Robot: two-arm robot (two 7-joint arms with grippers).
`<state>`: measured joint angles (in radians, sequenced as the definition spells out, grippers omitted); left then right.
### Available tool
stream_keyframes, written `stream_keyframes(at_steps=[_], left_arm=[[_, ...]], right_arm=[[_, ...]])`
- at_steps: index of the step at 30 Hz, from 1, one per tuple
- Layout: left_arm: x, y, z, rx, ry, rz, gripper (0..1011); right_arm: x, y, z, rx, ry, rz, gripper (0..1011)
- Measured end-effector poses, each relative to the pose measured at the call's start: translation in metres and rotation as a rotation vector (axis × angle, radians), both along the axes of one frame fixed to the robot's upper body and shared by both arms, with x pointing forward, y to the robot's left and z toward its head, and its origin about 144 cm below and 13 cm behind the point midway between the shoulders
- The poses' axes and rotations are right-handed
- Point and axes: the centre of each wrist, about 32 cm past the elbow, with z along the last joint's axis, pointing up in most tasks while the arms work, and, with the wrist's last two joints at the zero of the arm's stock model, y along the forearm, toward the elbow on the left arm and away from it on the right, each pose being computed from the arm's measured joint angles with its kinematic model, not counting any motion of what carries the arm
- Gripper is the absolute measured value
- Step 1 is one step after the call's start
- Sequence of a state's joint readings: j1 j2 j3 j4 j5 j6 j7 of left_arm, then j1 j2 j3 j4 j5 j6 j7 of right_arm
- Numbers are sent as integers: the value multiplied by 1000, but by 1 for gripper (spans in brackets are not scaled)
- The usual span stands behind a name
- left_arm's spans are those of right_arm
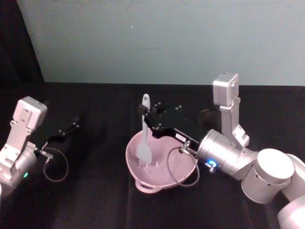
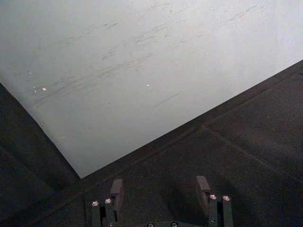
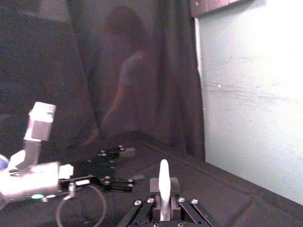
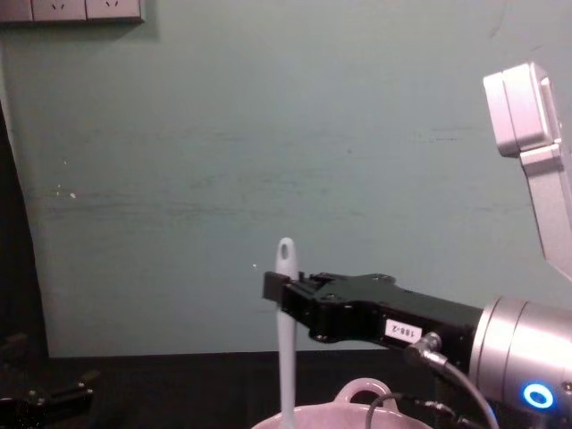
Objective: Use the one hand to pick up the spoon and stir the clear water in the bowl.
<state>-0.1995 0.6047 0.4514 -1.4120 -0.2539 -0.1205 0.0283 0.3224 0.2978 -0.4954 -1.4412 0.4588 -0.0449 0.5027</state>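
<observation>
The pale pink bowl (image 1: 159, 176) sits mid-table, its loop handle toward me. A white spoon (image 1: 144, 138) stands nearly upright in it, head down inside the bowl. My right gripper (image 1: 145, 116) reaches in from the right and is shut on the spoon's handle a little below its holed end. From the chest, the spoon (image 4: 285, 340) rises out of the bowl's rim (image 4: 357, 398), held by the right gripper (image 4: 277, 290). The right wrist view shows the handle tip (image 3: 164, 182) between the fingers. My left gripper (image 1: 74, 122) rests at the left over the black table, open and empty (image 2: 161, 189).
A black cloth covers the table, ending at a pale green wall behind. A loose cable (image 1: 183, 169) from the right wrist hangs over the bowl's right side. A dark flat object (image 1: 178, 117) lies behind the bowl.
</observation>
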Motion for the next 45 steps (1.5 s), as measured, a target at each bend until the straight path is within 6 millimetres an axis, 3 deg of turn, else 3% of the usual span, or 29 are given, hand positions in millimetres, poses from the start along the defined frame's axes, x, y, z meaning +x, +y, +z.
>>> stream_keyframes(at_steps=[9, 13, 20, 27, 34, 45], left_arm=[[0, 0, 0, 0, 0, 0, 1005], [0, 0, 0, 0, 0, 0, 1005], [0, 0, 0, 0, 0, 0, 1005], [0, 0, 0, 0, 0, 0, 1005], [0, 0, 0, 0, 0, 0, 1005], [0, 0, 0, 0, 0, 0, 1005]], right_arm=[[11, -23, 2, -7, -12, -93, 119], [8, -39, 4, -10, -20, -131, 119], [-3, -48, 7, -18, -27, -139, 119], [-15, -41, 6, -21, -22, -99, 119], [-27, -18, 6, -1, -14, -14, 119], [-20, -3, 4, 22, -2, 17, 119]])
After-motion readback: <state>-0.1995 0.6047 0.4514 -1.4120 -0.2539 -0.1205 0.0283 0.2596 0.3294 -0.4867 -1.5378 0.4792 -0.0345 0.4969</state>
